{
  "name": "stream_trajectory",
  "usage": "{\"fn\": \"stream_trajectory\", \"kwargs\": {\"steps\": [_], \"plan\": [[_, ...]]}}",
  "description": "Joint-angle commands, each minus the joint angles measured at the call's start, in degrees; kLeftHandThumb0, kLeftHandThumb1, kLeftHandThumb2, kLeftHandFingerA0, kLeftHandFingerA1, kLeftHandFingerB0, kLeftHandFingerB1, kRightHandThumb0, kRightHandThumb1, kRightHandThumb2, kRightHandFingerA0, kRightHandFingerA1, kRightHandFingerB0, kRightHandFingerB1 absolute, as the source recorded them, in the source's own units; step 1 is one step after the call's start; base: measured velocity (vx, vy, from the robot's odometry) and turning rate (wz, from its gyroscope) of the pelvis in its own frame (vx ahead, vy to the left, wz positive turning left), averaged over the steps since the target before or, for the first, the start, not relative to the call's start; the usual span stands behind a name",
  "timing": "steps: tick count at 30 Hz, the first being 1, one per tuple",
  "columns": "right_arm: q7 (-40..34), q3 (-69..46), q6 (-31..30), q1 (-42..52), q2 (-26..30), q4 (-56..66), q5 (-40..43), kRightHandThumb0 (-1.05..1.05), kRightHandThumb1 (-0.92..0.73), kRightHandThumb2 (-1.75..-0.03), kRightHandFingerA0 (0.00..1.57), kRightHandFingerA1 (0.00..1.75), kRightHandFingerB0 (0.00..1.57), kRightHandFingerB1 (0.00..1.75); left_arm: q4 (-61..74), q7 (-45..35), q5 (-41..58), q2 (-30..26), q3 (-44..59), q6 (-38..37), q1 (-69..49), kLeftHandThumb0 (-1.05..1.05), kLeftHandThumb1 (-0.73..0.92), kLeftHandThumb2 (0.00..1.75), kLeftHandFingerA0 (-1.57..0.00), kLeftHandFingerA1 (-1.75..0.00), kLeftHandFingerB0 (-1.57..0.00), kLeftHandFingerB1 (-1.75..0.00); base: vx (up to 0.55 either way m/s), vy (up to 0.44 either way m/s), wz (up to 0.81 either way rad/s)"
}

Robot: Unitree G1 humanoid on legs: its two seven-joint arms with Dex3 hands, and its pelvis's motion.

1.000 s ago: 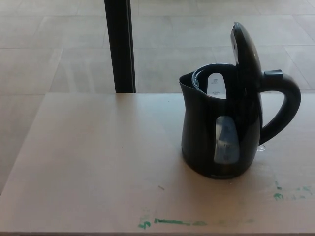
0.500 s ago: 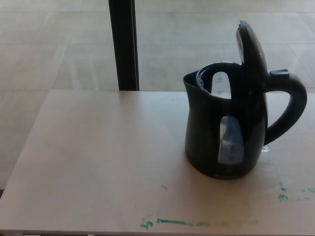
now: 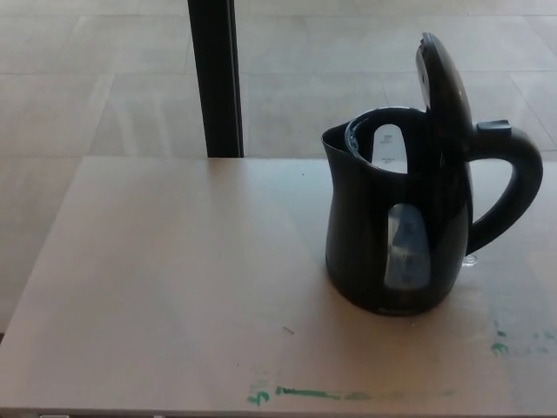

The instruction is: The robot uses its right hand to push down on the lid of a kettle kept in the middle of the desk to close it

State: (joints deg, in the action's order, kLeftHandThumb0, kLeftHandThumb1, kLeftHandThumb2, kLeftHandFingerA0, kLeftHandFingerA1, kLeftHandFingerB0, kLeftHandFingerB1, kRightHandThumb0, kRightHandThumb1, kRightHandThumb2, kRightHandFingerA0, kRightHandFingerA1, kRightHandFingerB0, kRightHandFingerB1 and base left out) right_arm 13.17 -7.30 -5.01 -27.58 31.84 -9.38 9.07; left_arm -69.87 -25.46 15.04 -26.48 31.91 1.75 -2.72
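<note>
A glossy black plastic electric kettle (image 3: pixel 392 252) is standing upright on the pale beige wooden tabletop (image 3: pixel 174 287), sitting right of the middle of the surface and about midway between the far edge and the front one. Its hinged black lid (image 3: pixel 444 91) is standing open, tilted almost vertical above the round mouth, so the inside of the rim is showing. The curved black handle (image 3: pixel 509 187) is pointing to the picture's right, and the pouring spout is facing left. A translucent water-level window (image 3: pixel 406 248) is running down the side facing the camera.

Neither robot hand is showing in the head view, so the state of the fingers cannot be told.

Green paint smears (image 3: pixel 305 394) are marking the tabletop along its front edge, with a few more green specks to the right of the kettle. Behind the tabletop, a dark vertical post (image 3: pixel 216 78) is rising from the light tiled floor (image 3: pixel 87 78).
</note>
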Motion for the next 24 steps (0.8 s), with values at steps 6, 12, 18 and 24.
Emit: {"fn": "stream_trajectory", "kwargs": {"steps": [6,12,18,24], "plan": [[3.22,13.82,-3.89,-9.34,-0.90,-2.79,-11.37,-0.81,-0.92,-0.70,0.28,0.41,0.27,0.33,0.38,-1.19,1.20,-0.97,-0.24,-0.07,-0.88,-0.72,0.73,0.62,-0.42,-0.45,-0.28,-0.34,0.00,0.000,0.00],[3.46,17.20,-0.58,-13.48,-1.11,-7.34,-14.22,-0.81,-0.90,-0.68,0.24,0.43,0.29,0.34,-0.16,-0.60,1.16,-1.22,-0.30,-0.01,-0.76,-0.72,0.71,0.62,-0.45,-0.45,-0.31,-0.34,0.00,0.000,0.00],[4.42,17.35,-1.68,-18.29,0.19,-10.04,-16.69,-0.88,-0.92,-0.73,0.20,0.44,0.29,0.33,-0.06,-0.41,1.17,-1.45,-0.74,-0.24,-1.67,-0.71,0.72,0.62,-0.45,-0.44,-0.31,-0.34,0.00,0.000,0.00],[5.26,17.56,-1.51,-19.88,0.25,-10.67,-18.53,-0.90,-0.91,-0.72,0.24,0.43,0.31,0.33,-0.25,-0.37,1.45,-1.70,-1.00,0.00,-2.05,-0.72,0.70,0.61,-0.46,-0.46,-0.32,-0.34,0.00,0.000,0.00]]}}
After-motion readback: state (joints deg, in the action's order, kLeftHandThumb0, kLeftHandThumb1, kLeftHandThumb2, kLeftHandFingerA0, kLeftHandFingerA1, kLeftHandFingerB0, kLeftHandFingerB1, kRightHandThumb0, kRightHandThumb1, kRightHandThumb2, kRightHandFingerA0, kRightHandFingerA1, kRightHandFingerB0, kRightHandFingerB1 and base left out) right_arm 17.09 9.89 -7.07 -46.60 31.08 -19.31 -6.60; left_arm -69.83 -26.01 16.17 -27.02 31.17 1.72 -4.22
